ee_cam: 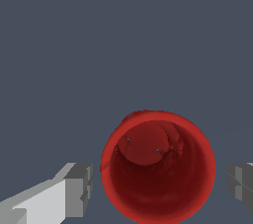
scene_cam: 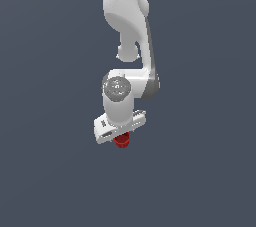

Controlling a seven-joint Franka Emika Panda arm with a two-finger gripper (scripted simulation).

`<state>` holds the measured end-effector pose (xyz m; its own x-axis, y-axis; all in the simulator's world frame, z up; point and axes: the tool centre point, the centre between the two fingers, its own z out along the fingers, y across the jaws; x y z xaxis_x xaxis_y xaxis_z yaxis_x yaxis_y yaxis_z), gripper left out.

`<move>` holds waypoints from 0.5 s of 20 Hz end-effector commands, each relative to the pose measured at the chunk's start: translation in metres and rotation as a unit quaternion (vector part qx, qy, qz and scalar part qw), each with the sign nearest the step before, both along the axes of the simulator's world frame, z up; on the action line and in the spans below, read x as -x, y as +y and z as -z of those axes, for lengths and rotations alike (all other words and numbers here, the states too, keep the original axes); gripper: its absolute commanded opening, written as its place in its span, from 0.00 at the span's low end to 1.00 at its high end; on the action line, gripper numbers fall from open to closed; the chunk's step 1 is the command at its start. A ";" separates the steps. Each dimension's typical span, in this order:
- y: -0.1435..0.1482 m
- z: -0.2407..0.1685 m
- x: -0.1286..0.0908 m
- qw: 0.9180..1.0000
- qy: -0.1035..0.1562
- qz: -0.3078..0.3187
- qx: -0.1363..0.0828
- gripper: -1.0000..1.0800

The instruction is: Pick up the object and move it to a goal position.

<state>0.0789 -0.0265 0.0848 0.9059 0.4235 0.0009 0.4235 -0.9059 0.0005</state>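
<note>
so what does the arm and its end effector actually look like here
The arm is glossy white with rounded links and dark grey joint sections. A grey circular cap sits on the wrist. The end effector has a flat, boxy white body with dark slots. Its fingers are white bars ending in blocky grey pads. No cables are visible.

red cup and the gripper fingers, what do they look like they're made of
Red cup: probably plastic, smooth with a slight sheen, judging by the uniform red and soft highlights inside its hollow; a simulator render leaves this open. Gripper fingers: matte grey blocky pads, possibly rubber or plastic, on a glossy white body resembling painted metal or plastic.
</note>
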 end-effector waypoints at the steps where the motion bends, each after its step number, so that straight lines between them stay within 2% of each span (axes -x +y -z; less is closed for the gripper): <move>1: 0.000 0.014 0.001 1.000 0.001 -0.001 0.000 0.96; 5: 0.000 0.033 0.001 1.000 0.001 -0.001 0.000 0.96; 10: 0.000 0.038 0.000 1.000 0.001 -0.002 0.000 0.96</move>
<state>0.0780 -0.0268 0.0468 0.9045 0.4264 -0.0019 0.4264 -0.9046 -0.0010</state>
